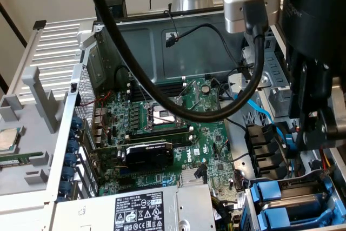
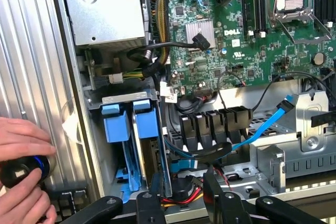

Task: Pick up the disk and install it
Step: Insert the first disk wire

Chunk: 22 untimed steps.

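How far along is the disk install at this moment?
Done: two blue carriers stand in the drive bay. In hand: nothing; the tool hangs open above that bay. Left: cannot tell whether the disk is one of them or fully seated.

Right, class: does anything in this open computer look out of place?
A loose processor chip lies outside the case on the grey parts tray, while the motherboard's socket stands open, apparently empty. A person's hand holds a black knob beside the case.
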### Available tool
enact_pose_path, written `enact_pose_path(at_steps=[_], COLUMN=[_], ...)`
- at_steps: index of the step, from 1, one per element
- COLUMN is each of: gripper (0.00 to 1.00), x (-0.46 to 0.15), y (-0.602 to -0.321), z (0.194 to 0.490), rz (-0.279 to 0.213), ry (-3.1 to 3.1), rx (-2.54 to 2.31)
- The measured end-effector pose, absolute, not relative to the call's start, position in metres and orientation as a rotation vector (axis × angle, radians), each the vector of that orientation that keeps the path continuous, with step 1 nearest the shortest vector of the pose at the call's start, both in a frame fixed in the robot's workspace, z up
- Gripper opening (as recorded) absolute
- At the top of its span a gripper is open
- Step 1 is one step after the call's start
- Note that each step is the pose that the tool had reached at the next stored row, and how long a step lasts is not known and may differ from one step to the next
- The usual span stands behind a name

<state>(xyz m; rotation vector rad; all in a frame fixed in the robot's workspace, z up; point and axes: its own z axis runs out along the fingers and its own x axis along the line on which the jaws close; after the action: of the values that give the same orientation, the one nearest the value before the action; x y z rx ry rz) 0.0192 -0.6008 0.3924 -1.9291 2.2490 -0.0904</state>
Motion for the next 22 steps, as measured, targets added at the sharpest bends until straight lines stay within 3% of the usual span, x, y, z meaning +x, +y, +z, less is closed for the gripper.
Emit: enact_pose_path(at_steps=[14, 22], gripper=[0.44, 0.44], x=[0.0174, 0.0178], y=[-0.6009, -0.6019], z=[0.3931, 0.3931], rz=[-0.106, -0.086], ry=[2.235, 2.163], rx=[-1.921, -1.993])
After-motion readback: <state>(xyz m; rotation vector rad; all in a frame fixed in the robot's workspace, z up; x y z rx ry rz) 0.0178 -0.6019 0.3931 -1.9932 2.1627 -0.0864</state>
